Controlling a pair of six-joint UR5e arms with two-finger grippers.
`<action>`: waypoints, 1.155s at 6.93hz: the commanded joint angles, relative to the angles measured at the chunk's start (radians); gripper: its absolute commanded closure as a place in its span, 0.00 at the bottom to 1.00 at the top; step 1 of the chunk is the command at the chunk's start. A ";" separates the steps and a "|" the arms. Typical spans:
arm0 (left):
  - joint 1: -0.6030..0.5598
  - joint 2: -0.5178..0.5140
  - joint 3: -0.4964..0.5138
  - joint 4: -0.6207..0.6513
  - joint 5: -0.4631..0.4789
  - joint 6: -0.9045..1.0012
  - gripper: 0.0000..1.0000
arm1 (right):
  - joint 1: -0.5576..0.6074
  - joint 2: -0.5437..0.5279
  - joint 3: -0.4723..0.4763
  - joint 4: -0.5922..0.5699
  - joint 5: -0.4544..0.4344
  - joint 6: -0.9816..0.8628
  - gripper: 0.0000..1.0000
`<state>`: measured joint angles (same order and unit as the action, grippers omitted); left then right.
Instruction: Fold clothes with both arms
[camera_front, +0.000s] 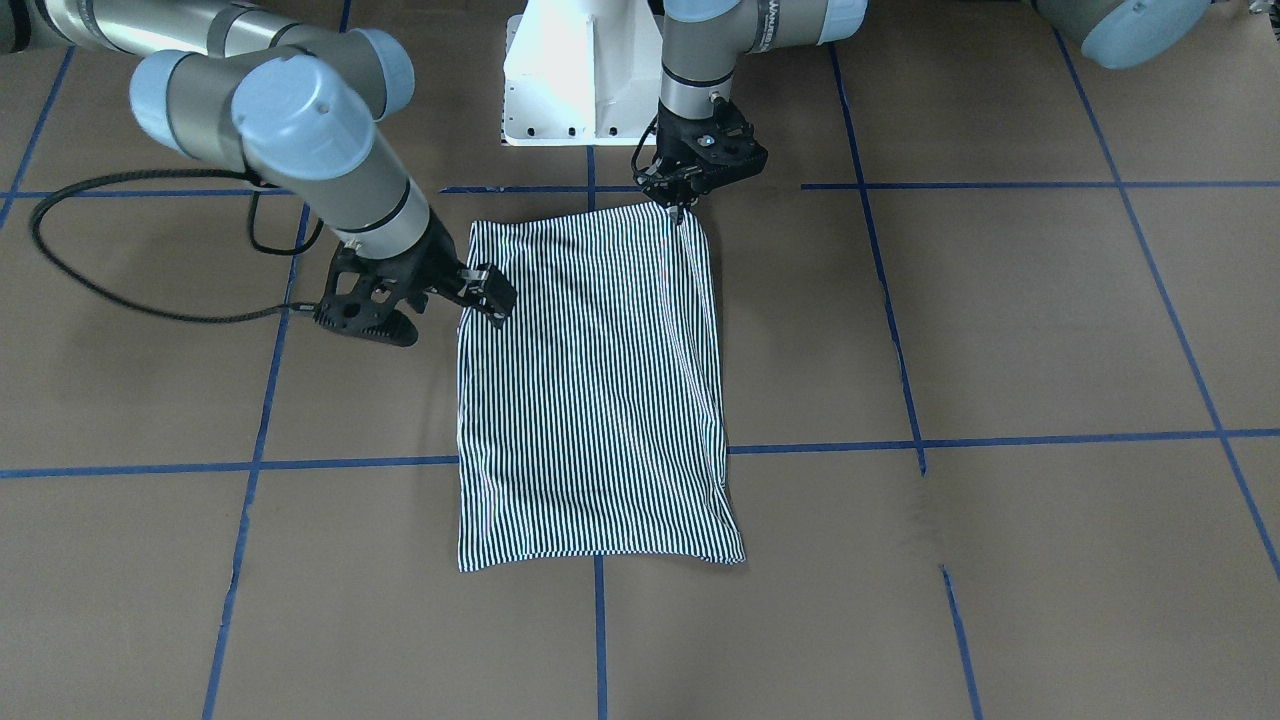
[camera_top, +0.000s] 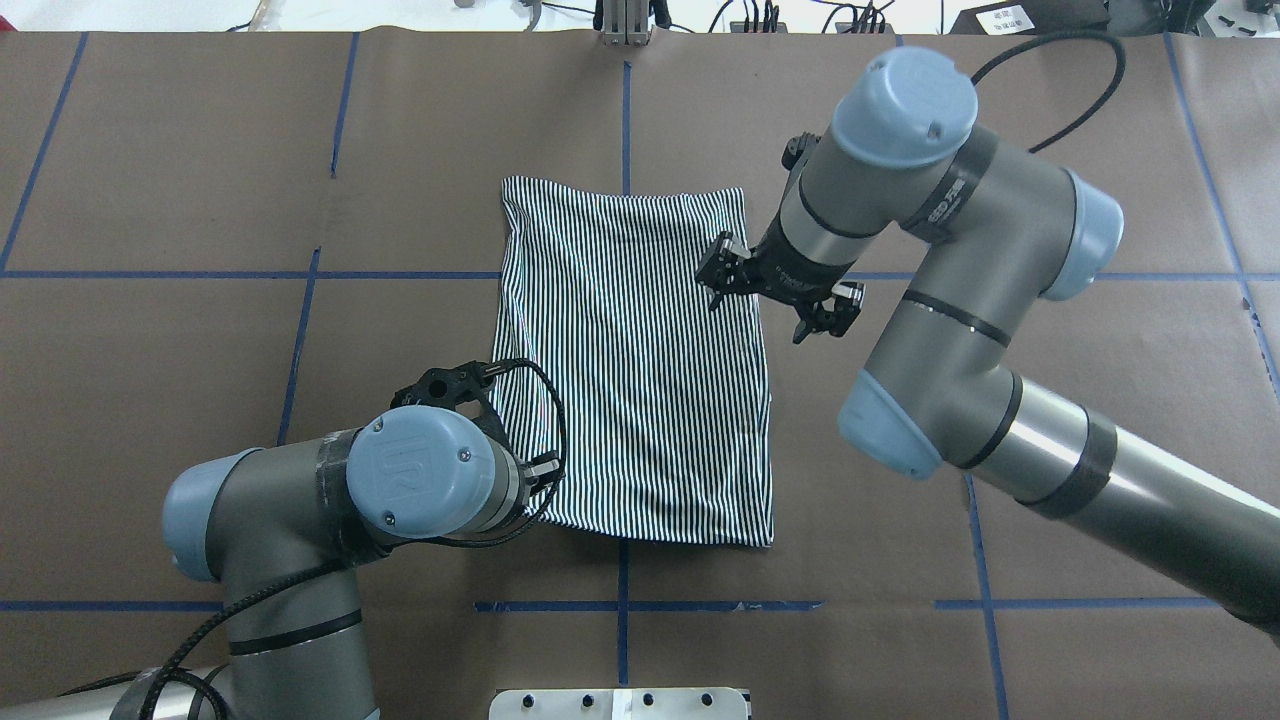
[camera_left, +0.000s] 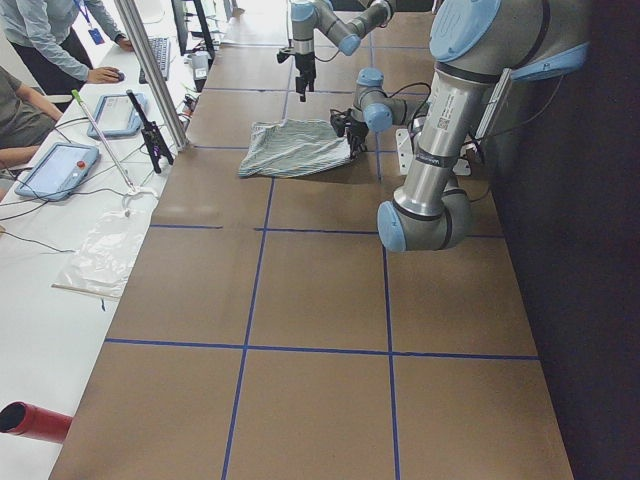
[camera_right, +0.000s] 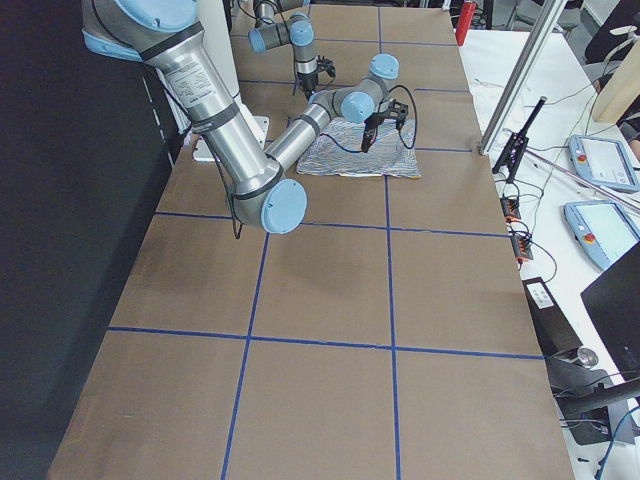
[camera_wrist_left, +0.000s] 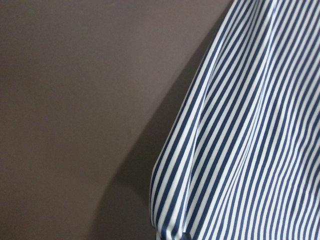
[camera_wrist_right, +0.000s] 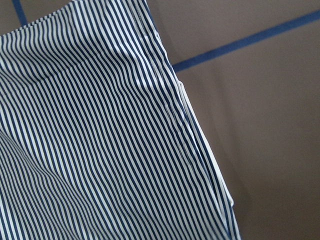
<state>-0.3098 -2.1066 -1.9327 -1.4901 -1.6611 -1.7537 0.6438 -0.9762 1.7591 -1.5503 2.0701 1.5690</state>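
Navy-and-white striped shirt (camera_front: 590, 390) lies folded into a long, slightly wrinkled rectangle.

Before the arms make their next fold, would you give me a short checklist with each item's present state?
1. Left gripper holds the corner of the striped shirt nearest the robot: ok, it looks shut on the cloth.
2. Right gripper has a grip: not ok, it is open, with the jaws in the air well above the shirt's side edge.
3. Shirt lies as a flat rectangle: ok, only mild wrinkles.
4. Sleeves folded in: ok, none stick out.
5. How many layers the left pinch caught: cannot tell.
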 joint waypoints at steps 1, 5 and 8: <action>0.000 -0.001 0.003 -0.004 0.001 0.007 1.00 | -0.223 -0.012 0.040 -0.002 -0.236 0.431 0.00; 0.001 -0.004 0.006 -0.006 0.000 0.007 1.00 | -0.339 -0.001 0.001 -0.059 -0.363 0.641 0.00; 0.001 -0.003 0.006 -0.006 0.000 0.007 1.00 | -0.351 -0.016 -0.022 -0.060 -0.361 0.643 0.00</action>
<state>-0.3083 -2.1094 -1.9267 -1.4956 -1.6613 -1.7472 0.2960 -0.9893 1.7517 -1.6098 1.7086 2.2103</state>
